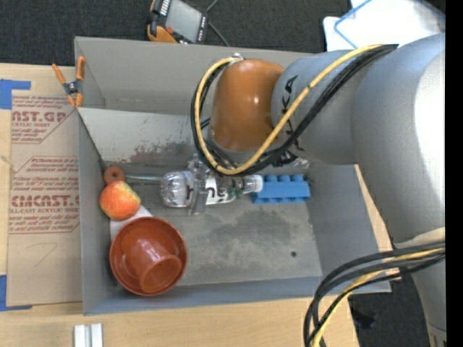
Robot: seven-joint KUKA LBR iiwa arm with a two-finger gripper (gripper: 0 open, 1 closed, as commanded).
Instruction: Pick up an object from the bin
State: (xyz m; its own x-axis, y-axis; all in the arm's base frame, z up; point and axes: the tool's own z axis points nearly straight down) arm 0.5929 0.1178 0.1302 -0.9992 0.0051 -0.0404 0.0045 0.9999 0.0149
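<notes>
Where the grey bin [253,248] comes closest to us, in its near left corner, a red-orange bowl [124,238] sits with its open side up. Something round of the same colour lies inside it. It may be a small cup, but I cannot be sure. A bit of white sheet [143,212] peeks out by the bowl's far edge.

Just behind that, next to the left wall, is a fruit [119,201]. It is red and yellow, like an apple or a peach. A small brown ring [113,173] lies just behind the fruit, very close to it.

In the middle of the bin the shiny metal gripper [195,188] hangs low over the floor. A clear thing [172,189] that you can see through lies on the floor there, and its round end sticks out just to the left of the gripper. I cannot tell if the gripper is open or closed, or if it has hold of the clear thing.

On the other side of the gripper lies a blue block [282,189] with bumps along its top, flat on the floor and near the arm.

Farther back is the round orange cover [242,107] on the wrist, with yellow and black cables [205,114] looping round it. The big grey arm [362,100] comes in from the right, over the far side of the bin.
</notes>
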